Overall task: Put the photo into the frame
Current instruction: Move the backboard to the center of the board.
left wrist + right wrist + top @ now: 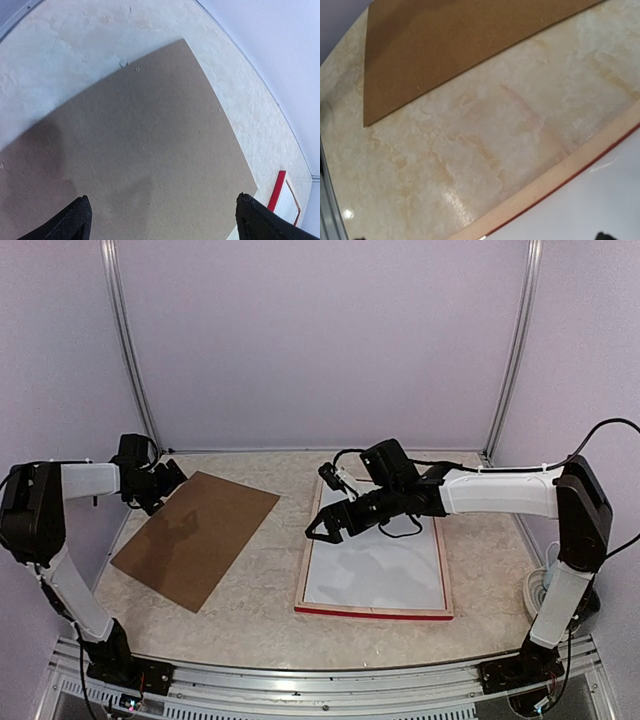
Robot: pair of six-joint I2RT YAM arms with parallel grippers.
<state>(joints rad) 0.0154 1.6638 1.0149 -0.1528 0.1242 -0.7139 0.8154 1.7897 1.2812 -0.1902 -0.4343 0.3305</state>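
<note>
One frame [375,612], red along its near edge and pale wood along its sides, is seen lying flat on the right half of the table [270,550]. Its opening is filled by a white sheet [375,565]; whether this is a print's back cannot be told. The right gripper [322,532] is held low over the frame's left rail, jaws spread wide with nothing between them. A brown board [195,538] is laid askew on the left half, apart from the frame. The left gripper [168,485] is poised above its far corner, jaws likewise spread. The tabletop is marbled beige and enclosed by pale lilac walls [320,340] and metal posts [125,340].
</note>
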